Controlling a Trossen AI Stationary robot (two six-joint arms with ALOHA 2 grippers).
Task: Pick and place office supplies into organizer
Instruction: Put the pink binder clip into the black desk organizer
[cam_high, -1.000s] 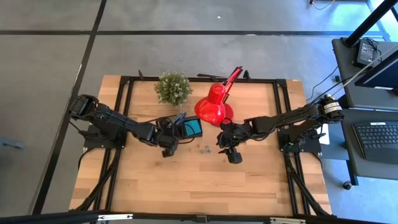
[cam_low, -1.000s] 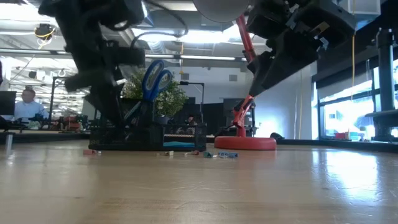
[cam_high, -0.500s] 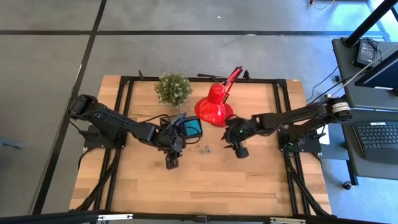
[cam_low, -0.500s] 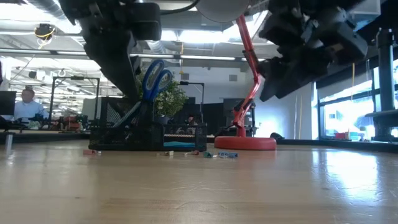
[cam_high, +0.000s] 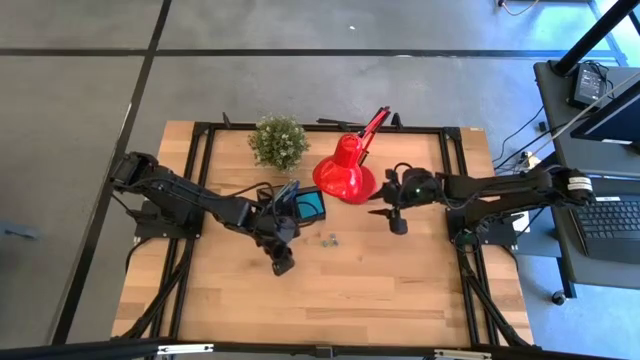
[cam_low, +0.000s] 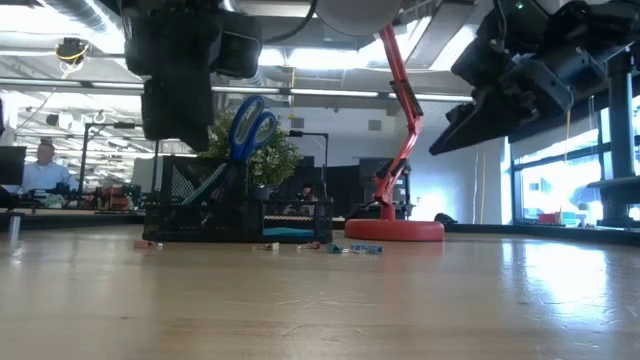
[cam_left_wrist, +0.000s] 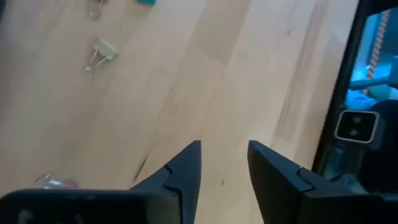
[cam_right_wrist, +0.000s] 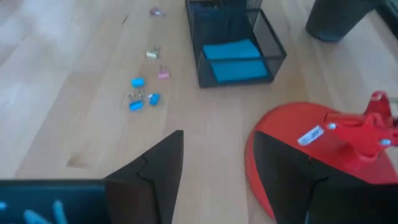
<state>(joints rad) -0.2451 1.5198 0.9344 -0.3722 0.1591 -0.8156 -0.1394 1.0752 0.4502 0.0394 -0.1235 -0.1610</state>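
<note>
The black mesh organizer (cam_high: 303, 205) stands mid-table and holds a blue sticky-note pad (cam_right_wrist: 235, 59). Blue-handled scissors (cam_low: 250, 125) stand upright in the organizer (cam_low: 240, 215). Several tiny clips (cam_high: 327, 238) lie loose on the wood just in front of it; they also show in the right wrist view (cam_right_wrist: 143, 93) and the left wrist view (cam_left_wrist: 102, 53). My left gripper (cam_high: 283, 265) hangs open over bare wood, near side of the organizer, with nothing between its fingers (cam_left_wrist: 186, 162). My right gripper (cam_high: 385, 213) is open too, right of the clips, beside the lamp base.
A red desk lamp (cam_high: 343, 172) stands behind and right of the organizer; its base (cam_right_wrist: 311, 155) is close to my right gripper. A small green potted plant (cam_high: 278, 142) sits at the far edge. Black frame rails (cam_high: 200, 180) border the table. Bare wood stretches toward the near edge.
My left gripper has drawn away from the organizer toward the table's near edge, risen and rolled about; the scissors stay standing in the organizer. My right gripper has pulled back from beside the clips toward the table's right and far side.
</note>
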